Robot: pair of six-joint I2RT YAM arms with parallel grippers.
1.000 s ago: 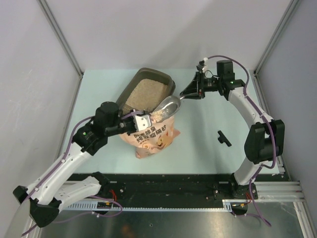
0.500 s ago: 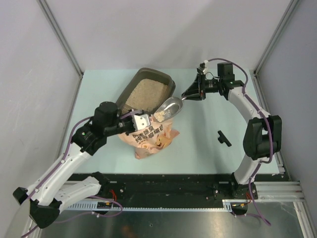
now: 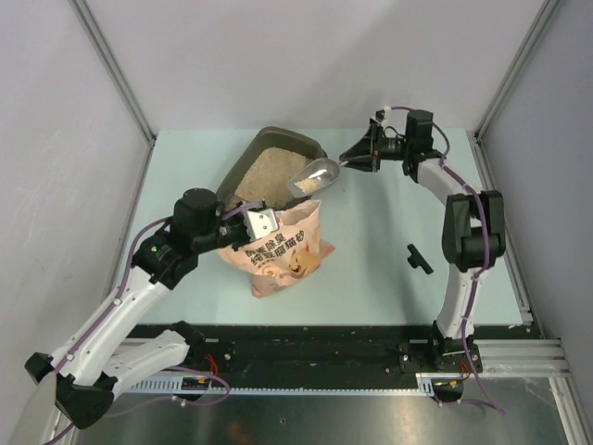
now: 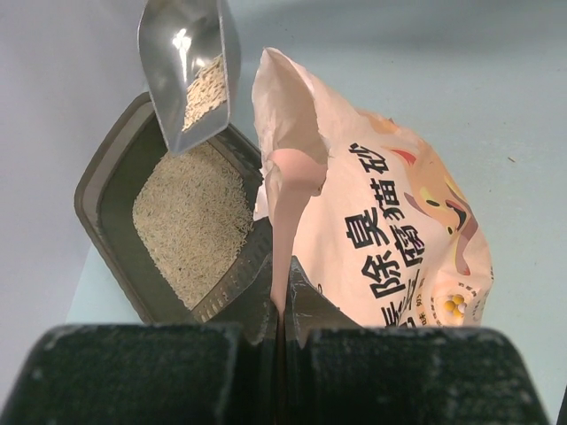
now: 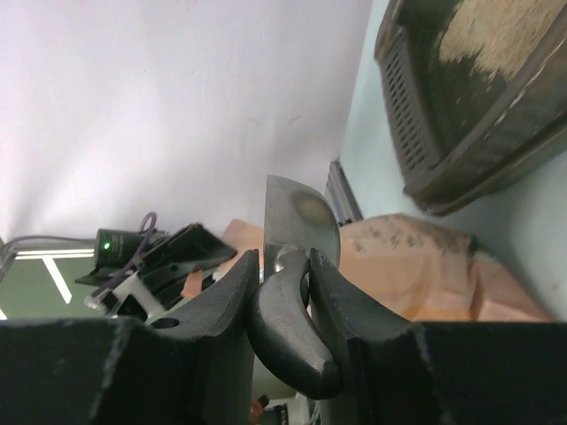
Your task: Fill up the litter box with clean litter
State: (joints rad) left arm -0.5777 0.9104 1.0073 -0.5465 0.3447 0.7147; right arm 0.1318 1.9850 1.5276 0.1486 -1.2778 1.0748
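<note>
1. The left fingers (image 4: 257, 305) are pressed fully together on the top edge of the salmon-pink bag (image 4: 399, 230). The bag stands upright on the counter (image 3: 389, 232), its mouth held open just beyond the fingertips.
2. The right fingers (image 5: 230, 283) are partly closed and clamp the silvery handle of the metal scoop (image 3: 315, 176). Its bowl reaches out ahead of them, tilted downward.
3. The scoop carries a small heap of pale grains and hangs above the box edge nearest the bag's mouth.
4. The litter box (image 3: 278, 139) lies on the counter ahead and to the left of the left fingers, just behind the bag. It sits below the scoop bowl, ahead of the right fingers.
5. Clean litter (image 4: 190, 212) covers much of the box floor as a beige grainy bed, with a dark bare strip along one wall.
6. A small black part (image 3: 418, 258) lies on the counter, well apart from both pairs of fingers.
</note>
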